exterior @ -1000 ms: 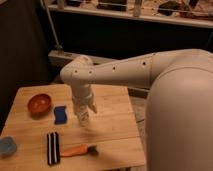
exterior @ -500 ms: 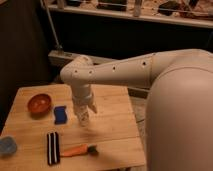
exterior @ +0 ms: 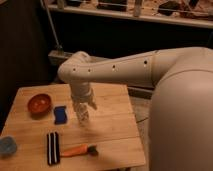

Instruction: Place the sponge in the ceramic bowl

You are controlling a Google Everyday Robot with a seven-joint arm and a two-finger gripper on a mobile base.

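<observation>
— What does the arm [exterior: 125,70] look like?
— A thick, smooth tube, cream-white all over, with a row of small dark round dots spaced along its side.
— And further back?
— It widens to the right into a big rounded shell [exterior: 182,110] in the same cream-white, slightly glossy.
— The bend?
— A rounded elbow cap [exterior: 75,72], also white, carrying a few of the same dark dots. Below it sits a short wrist [exterior: 82,96], greyer and banded.
— And the gripper?
— The gripper [exterior: 84,115] is pale, nearly whitish-clear, with two slim fingers standing apart. It hangs well above the wooden table [exterior: 115,127], under the wrist.
</observation>
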